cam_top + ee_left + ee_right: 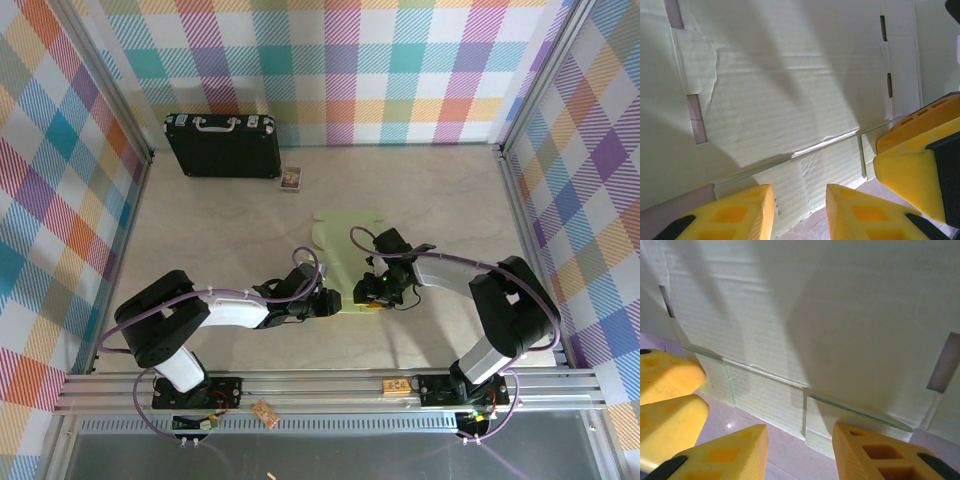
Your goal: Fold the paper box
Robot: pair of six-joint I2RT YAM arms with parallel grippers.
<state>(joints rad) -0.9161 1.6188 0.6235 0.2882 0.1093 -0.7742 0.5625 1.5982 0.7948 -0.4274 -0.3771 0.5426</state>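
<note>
Pale marbled worktop (220, 230) with three things on it.
Paper box (338, 248) lies flat mid-worktop; black case (222, 146) stands far left, small card (291, 179) just beside it.

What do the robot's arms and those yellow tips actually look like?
Both the left arm and right arm have chunky black joints with white links between, and a purple cable loops along each. Each end effector has wedge-shaped yellow fingers with square recesses.

Black briefcase (221, 146) against plaid back wall (340, 60), small card (291, 179) just beside
</note>
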